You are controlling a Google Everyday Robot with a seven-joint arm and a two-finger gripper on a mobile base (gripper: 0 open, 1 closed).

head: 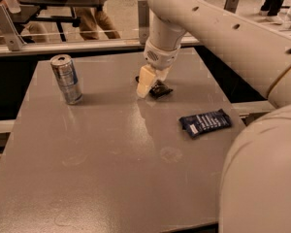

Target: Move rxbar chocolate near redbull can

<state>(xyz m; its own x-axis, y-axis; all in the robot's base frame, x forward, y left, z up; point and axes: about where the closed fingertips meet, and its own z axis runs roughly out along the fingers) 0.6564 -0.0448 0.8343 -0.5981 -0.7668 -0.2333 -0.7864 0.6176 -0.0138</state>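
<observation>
Camera view shows the gripper (146, 87) low over the far middle of the grey table (111, 169), right at the rxbar chocolate (160, 89), which lies flat on the surface with its dark end showing just to the right of the pale tool; whether the gripper is open or already closed on the bar cannot be told from here, since its own body hides the contact; the step in hand looks like taking hold of the bar. To do that well, the pinch should go across the narrow width of the wrapper and low against the table, because thin shiny foil is likely to slip or crumple out of a shallow grip; a lift just clear of the surface would be enough before travelling. The redbull can (66, 79) stands upright well to the left, with bare table between it and the bar, so the path is a plain sideways carry; the can is tall and slim and would probably topple at a nudge, so the approach ought to slow down and stop beside it, not against it; the dark-blue bar wrapper (205, 123) lies well apart on the right and should not interfere.
</observation>
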